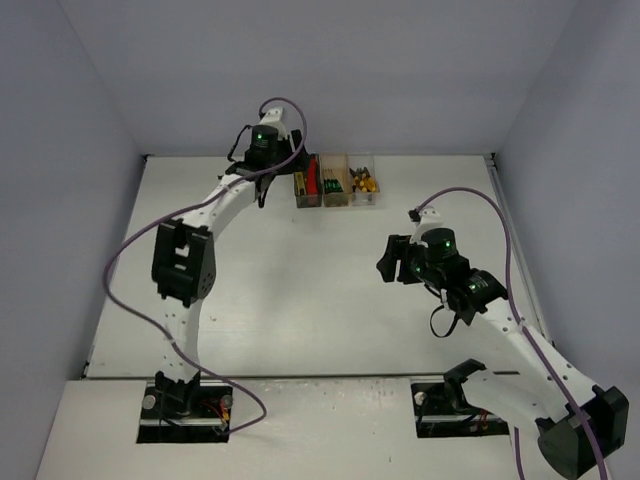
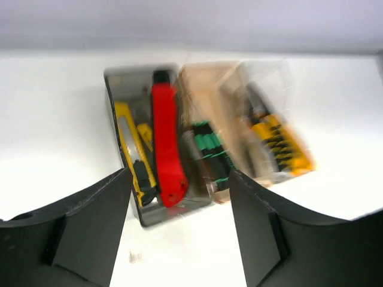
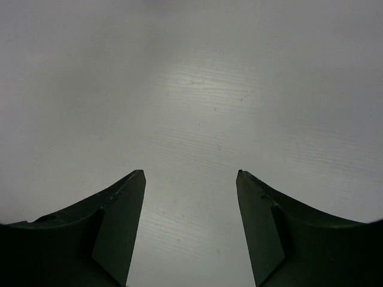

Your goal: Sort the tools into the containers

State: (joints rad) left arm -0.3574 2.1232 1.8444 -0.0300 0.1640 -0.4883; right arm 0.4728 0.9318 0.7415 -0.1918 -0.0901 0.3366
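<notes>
Bins (image 1: 334, 157): 3 in a row at far edge, walls touching, no gap betw. them, each holding tools (image 2: 166, 143). L gripper (image 2: 179, 173) hangs at their near-left side, jaws apart. R gripper (image 3: 190, 173), jaws apart, over bare table (image 1: 300, 310). Mid-table free betw. arms.

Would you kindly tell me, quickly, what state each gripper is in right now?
Left gripper: open, holding nothing.
Right gripper: open, holding nothing.
</notes>
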